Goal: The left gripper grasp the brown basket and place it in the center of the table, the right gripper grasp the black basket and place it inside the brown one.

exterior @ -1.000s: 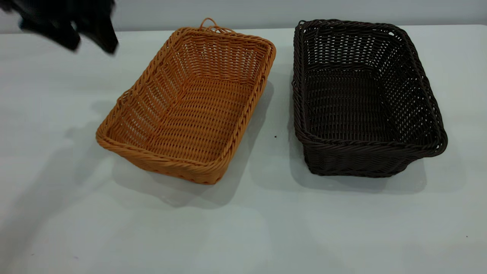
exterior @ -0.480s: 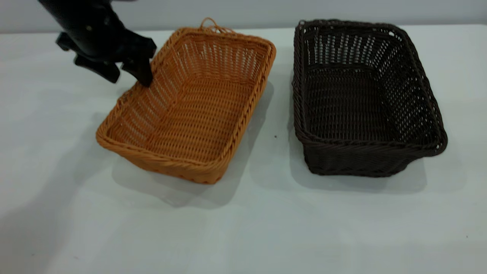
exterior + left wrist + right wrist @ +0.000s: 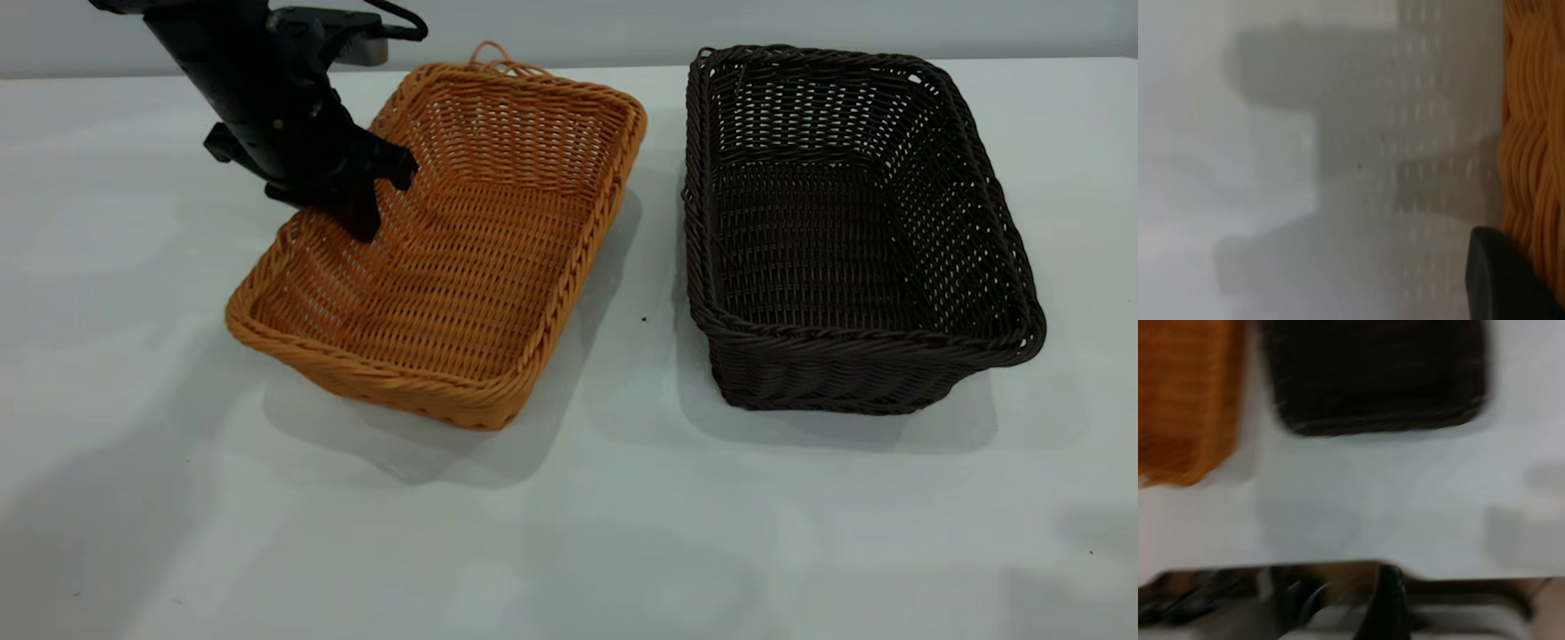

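Plain pale grey worktop (image 3: 569,533) is carrying both baskets side by side, apart; rectangular orange-tan woven wicker basket (image 3: 462,267) is sitting left of centre, empty, angled; rectangular dark brown-black wicker basket (image 3: 845,240) is sitting right, untouched; black left gripper (image 3: 342,209) is straddling the orange basket's left rim, fingers nearly shut, closing on the rim; right gripper's state is unclear.

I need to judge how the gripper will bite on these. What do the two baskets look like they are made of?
The brown basket looks like woven wicker or plastic rattan: orange-tan strands, braided rim, slight sheen. The black basket shows the same open weave in glossy dark strands. Natural or synthetic cannot be told.
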`<state>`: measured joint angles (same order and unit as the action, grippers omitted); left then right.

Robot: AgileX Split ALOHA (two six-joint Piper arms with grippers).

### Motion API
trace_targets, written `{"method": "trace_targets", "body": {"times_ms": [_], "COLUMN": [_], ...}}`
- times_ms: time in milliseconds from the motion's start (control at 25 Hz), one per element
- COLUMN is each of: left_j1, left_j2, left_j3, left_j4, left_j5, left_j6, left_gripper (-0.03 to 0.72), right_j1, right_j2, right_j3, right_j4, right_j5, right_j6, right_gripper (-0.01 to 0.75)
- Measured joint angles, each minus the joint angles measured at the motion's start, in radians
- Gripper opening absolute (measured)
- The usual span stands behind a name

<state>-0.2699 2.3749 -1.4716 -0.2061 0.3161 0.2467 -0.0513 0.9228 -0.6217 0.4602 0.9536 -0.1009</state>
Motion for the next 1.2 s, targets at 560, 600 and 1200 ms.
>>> {"method": "trace_targets", "body": {"times_ms": [560, 600, 1200], "left_j1": [0.035, 0.035, 0.035], "left_j2": [-0.217, -0.225, -0.227], "left_j3": [-0.108, -0.108, -0.106], "left_j4": [0.023, 0.023, 0.023], "left_j5": [-0.003, -0.005, -0.027], "left_j6": [0.047, 0.051, 0.071], "left_gripper": [0.081, 0.081, 0.081], "right_j1": [0.0, 0.001, 0.202], "right_j2": [0.618, 0.661, 1.09], "right_j3": [-0.01, -0.01, -0.04], "right_j4": [0.627, 0.654, 1.087], "right_j5": [-0.133, -0.141, -0.446], "right_j6": [-0.148, -0.148, -0.331], "right_gripper": [0.584, 0.584, 0.584]}}
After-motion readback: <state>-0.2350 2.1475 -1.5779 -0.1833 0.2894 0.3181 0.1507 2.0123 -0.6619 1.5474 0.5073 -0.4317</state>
